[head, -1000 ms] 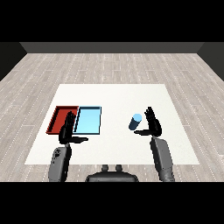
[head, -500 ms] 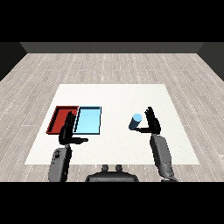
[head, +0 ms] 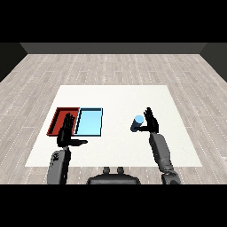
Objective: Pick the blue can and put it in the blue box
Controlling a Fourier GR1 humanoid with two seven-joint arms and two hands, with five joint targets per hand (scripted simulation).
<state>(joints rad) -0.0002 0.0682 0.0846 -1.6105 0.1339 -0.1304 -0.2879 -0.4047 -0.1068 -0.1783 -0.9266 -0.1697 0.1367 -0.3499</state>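
Grey wood-plank flooring surrounds one white table (head: 115, 95), and from the head view, the only one we have, we count two trays, one can and two hands. We see the red tray (head: 59, 116) and the light blue tray (head: 91, 122) lying side by side on the left half of the table, their long sides touching, with the red one on the outside. We find a single blue can (head: 138, 123) on the right half, well apart from both trays, upright rather than tilted. Our right hand (head: 151, 123) sits just beside the can on its right, fingers raised and spread, with the thumb reaching in against the can's lower part; we cannot tell whether the can stands on the table or is lifted clear of it. Our left hand (head: 66, 135) hovers over the near corner of the red tray, fingers straight and pointing forward, thumb stuck out to the right, holding nothing.
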